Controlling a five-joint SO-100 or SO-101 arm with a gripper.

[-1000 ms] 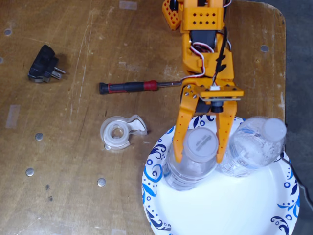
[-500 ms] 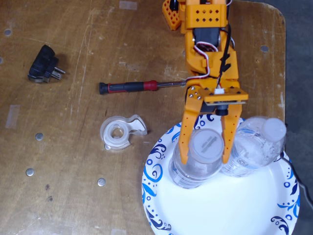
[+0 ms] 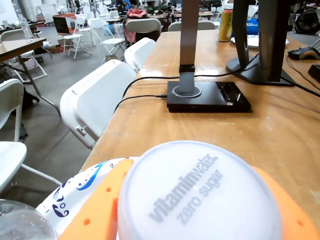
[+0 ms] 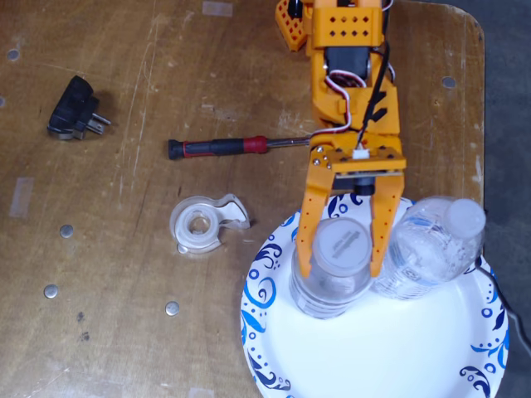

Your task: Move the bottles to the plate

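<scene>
Compared with half a second ago, the pincer (image 4: 341, 264) is sitting a little higher in the fixed view and its fingers are staying just as wide around the bottle (image 4: 330, 286), which is standing upright on the plate (image 4: 373, 348) in much the same spot; this is not yet reading as a release, meaning this bottle is still held. The other bottle (image 4: 431, 245) is standing on the plate too, just to the right and touching or nearly touching its neighbour, so both seem to be on the plate. The pincer is still closed on the bottle, its fingers flanking the white cap (image 3: 200, 192), with no clear gap showing on either side in the fixed view; the wrist view is showing orange fingers on both sides of the cap. The screwdriver (image 4: 228, 147) and tape dispenser (image 4: 203, 224) are lying untouched on the worktop (image 4: 124, 290)
</scene>
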